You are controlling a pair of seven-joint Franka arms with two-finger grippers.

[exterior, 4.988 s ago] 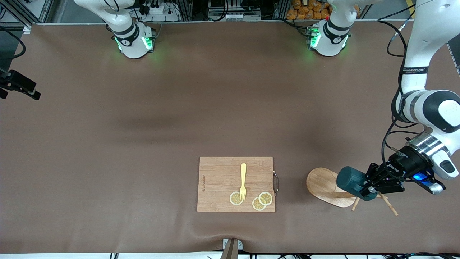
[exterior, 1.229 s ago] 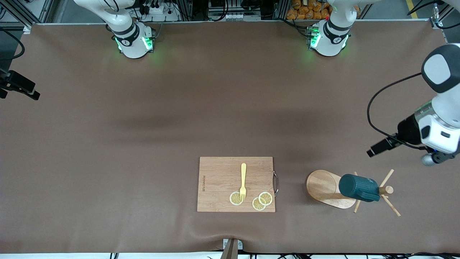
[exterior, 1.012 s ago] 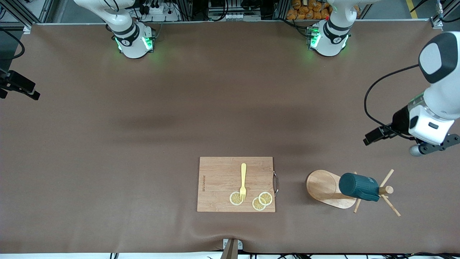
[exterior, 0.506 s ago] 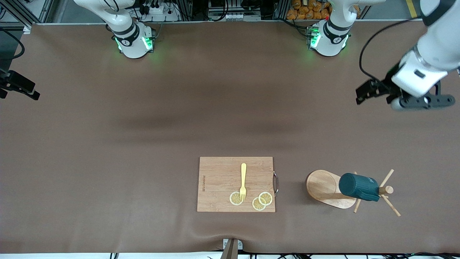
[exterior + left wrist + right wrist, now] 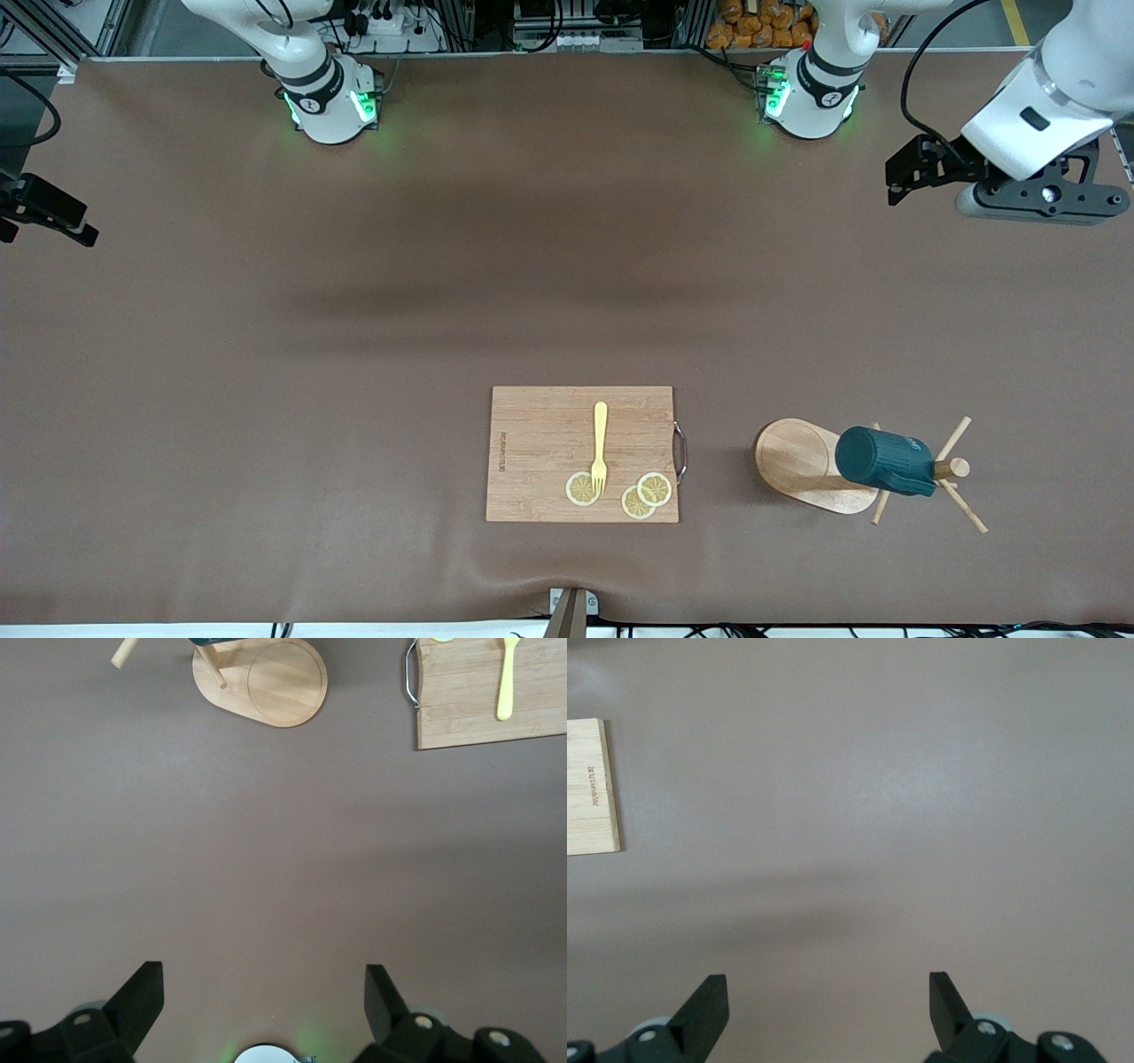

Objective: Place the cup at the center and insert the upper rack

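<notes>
- The cup (image 5: 882,461), dark teal with a ribbed wall, hangs on the upper rack (image 5: 811,464), at the left arm's end of the table and near the front camera.
- The cup sits on the round pole, between the oval base and the pole's tip (image 5: 955,468), its closed bottom turned toward the base.
- The upper rack stands upright, its flat oval base lying on the table and its pole rising from it.
- Thin pegs (image 5: 960,508) splay out from the pole, some toward the front camera and one away from it.
- In the left wrist view only the rack's base (image 5: 262,680), a peg and a sliver of the cup show at the picture's edge.
- A wooden cutting board (image 5: 582,453) lies flat beside the rack, toward the right arm's end, with its metal handle (image 5: 679,452) facing the rack.
- On the board rest a yellow fork (image 5: 600,446) and three lemon slices (image 5: 655,488); the fork's tines overlap one slice.
- The left gripper (image 5: 911,166) hangs in the air over bare table at the left arm's end, well apart from the cup and rack; its fingers (image 5: 140,998) stand wide apart with nothing between them.
- The right gripper (image 5: 828,1008) is just in sight at the edge of the front view; its own wrist view shows its fingers (image 5: 704,1005) spread wide over bare brown table, holding nothing, with a corner of the cutting board in sight.
</notes>
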